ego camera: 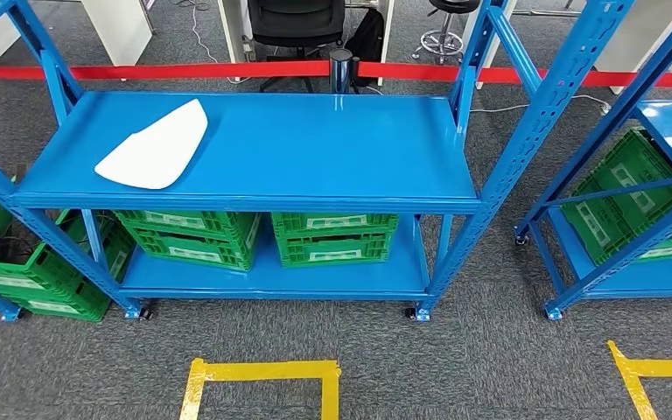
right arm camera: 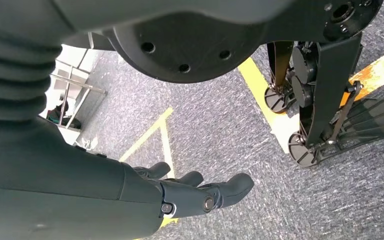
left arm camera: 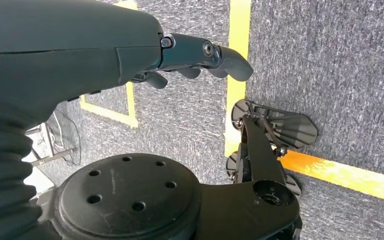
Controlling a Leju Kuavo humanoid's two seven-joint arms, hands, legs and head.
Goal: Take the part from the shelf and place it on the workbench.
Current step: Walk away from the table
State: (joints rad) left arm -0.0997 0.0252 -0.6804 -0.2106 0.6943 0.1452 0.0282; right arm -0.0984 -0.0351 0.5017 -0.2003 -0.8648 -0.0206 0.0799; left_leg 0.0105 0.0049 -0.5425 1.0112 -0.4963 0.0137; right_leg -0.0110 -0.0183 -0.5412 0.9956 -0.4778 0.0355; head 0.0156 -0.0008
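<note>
Part: one white flat part (ego camera: 156, 147), lying on the left half of the top shelf board, touched by neither hand.
Shelf: blue steel shelf (ego camera: 332, 144) straight ahead, two boards, on castors; second blue shelf (ego camera: 665, 122) to its right, well apart.
Crates under main shelf: two stacks of green crates side by side on the lower board, left stack (ego camera: 188, 236) and right stack (ego camera: 334, 238); contents hidden by the top board.
Other crates: green crates at far left (ego camera: 39, 276), stacked, count unclear; stacked green crates in the right shelf; contents cannot be told.
Labels: white label strips on the crate fronts, too small to read.
Floor marks: two yellow tape outlines on grey carpet, one (ego camera: 258, 372) in front of the main shelf, one (ego camera: 643, 372) to the right.
Barrier: one red tape (ego camera: 184, 70) behind the shelf.
Left hand: left hand (left arm camera: 200, 62) hangs over the carpet, fingers loosely apart, holding nothing.
Right hand: right hand (right arm camera: 195, 187) hangs over the carpet, fingers loosely apart, holding nothing.
</note>
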